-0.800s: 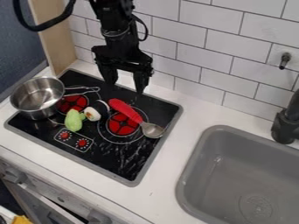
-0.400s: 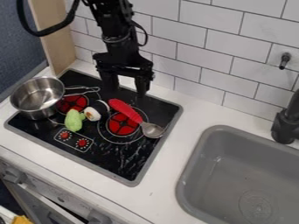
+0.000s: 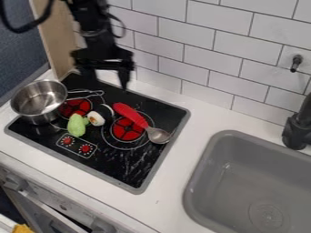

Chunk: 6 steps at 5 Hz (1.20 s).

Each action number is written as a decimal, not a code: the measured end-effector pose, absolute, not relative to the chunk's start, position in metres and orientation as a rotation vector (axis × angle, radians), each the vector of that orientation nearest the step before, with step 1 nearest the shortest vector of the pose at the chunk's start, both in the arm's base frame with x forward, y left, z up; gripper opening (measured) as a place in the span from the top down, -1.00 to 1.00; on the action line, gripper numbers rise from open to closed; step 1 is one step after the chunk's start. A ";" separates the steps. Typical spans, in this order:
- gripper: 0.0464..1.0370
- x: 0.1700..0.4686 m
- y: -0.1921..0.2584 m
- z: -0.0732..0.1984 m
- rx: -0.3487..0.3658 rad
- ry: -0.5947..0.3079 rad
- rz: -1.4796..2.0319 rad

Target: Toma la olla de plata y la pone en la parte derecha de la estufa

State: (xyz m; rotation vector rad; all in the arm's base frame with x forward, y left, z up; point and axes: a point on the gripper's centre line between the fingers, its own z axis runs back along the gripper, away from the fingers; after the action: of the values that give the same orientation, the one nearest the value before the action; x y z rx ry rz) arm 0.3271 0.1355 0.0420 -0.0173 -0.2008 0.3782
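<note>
My gripper (image 3: 107, 83) hangs open over the back left part of the stove (image 3: 142, 177), apart from everything on it. The silver pot (image 3: 40, 101) stands upright at the stove's left edge, below and to the left of the gripper in the view. Its wire handle (image 3: 85, 93) points right, toward the area under the gripper. Between the fingers there is nothing.
A green toy vegetable (image 3: 77, 124) and a sushi-like toy (image 3: 100, 115) lie mid-stove. Across the right burner (image 3: 126, 132) rests a spoon with a red handle (image 3: 130, 113). A grey sink (image 3: 200, 175) with a black faucet (image 3: 298, 129) is at right; a tiled wall stands behind.
The gripper first held about the same place, then moved left in the view. Pot, spoon and toys have stayed in place.
</note>
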 end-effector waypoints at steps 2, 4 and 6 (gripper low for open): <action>-0.93 0.328 0.198 0.033 0.106 -0.136 0.718; -0.93 0.336 0.223 0.006 0.153 -0.014 0.958; -0.81 0.326 0.218 -0.009 0.150 -0.003 1.021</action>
State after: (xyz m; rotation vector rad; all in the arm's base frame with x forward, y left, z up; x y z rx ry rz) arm 0.3259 0.2175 -0.0093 0.1500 -0.0028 1.0207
